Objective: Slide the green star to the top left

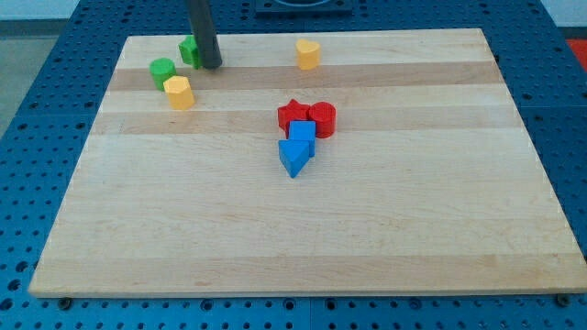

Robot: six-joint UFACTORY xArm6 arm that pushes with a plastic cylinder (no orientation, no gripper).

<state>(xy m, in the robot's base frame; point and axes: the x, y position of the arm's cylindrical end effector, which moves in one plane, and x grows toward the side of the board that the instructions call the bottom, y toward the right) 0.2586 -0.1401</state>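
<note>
Now | my tip [212,65] touching green star [189,50] on its right, far-left bench [293,238] | no fingers, nothing held | star light, rigid, slides easily; push right face.

The scene is evenly and brightly lit, apparently from overhead, and only short, soft shadows are cast at the bases of the blocks. A faint pale sheen is seen on the wooden board [303,229] near the view's top. Focus is slightly soft throughout, and block edges are mildly blurred.
</note>
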